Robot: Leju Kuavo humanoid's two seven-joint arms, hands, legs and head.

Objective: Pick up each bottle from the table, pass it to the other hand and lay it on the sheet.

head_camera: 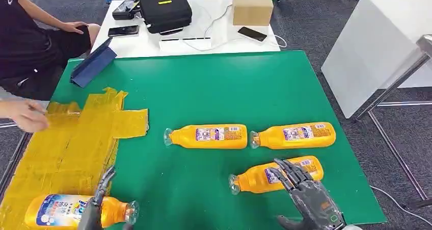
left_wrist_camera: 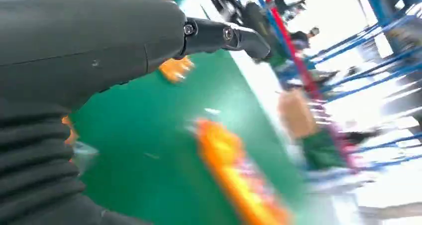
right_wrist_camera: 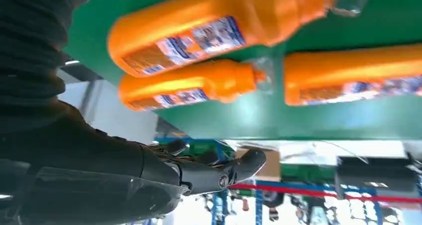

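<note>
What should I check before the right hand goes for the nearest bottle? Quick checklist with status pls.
1. Right hand free to grasp: ok, fingers apart, nothing in them.
2. Nearest bottle reachable: ok, it lies on its side on the green table, just under the right hand's fingertips.
3. Room around it: ok, the two far bottles lie apart from it.
4. Left hand free to receive: cannot tell, it sits over the bottle on the sheet and contact is unclear.
5. Yellow sheet clear of people: not ok, a person's hand rests on its left edge.
</note>
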